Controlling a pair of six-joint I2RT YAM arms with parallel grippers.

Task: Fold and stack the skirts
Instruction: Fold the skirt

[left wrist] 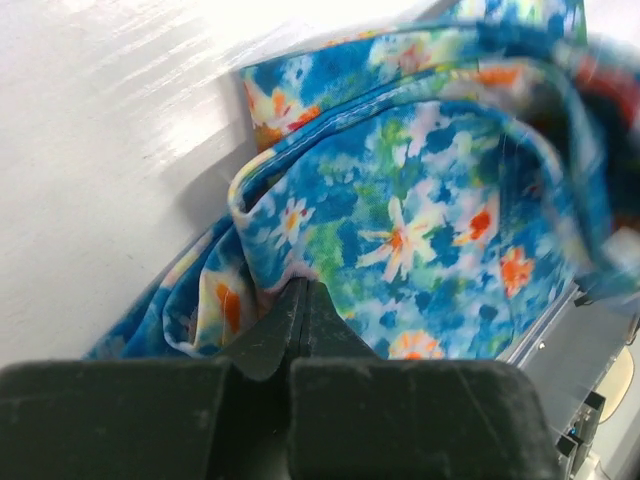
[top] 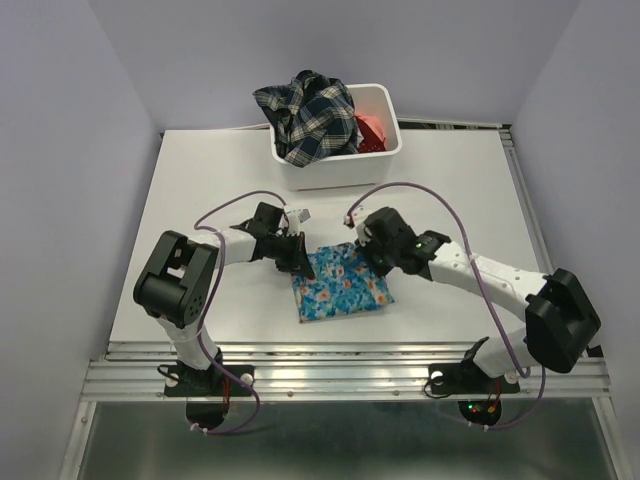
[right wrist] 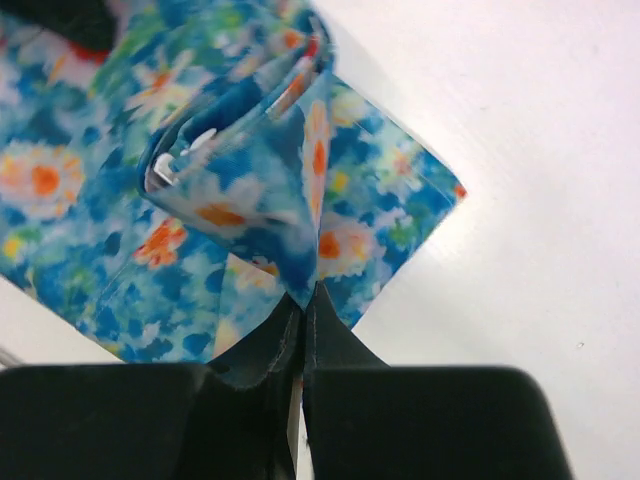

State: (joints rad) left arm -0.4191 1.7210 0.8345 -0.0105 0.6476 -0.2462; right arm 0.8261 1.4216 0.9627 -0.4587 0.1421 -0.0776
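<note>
The bright blue flowered skirt (top: 342,285) lies folded on the white table (top: 200,200) between my two arms. My left gripper (top: 298,252) is shut on its far left corner; in the left wrist view the cloth (left wrist: 420,220) bunches up from the closed tips (left wrist: 303,290). My right gripper (top: 366,248) is shut on its far right corner; in the right wrist view a fold of the cloth (right wrist: 250,190) rises from the closed tips (right wrist: 305,298). A dark plaid skirt (top: 305,115) and a coral-red one (top: 372,130) sit in the white bin (top: 345,172).
The white bin stands at the back centre of the table. The table's metal front rail (top: 350,375) runs under the arm bases. Purple-grey walls (top: 60,150) enclose the left, right and back.
</note>
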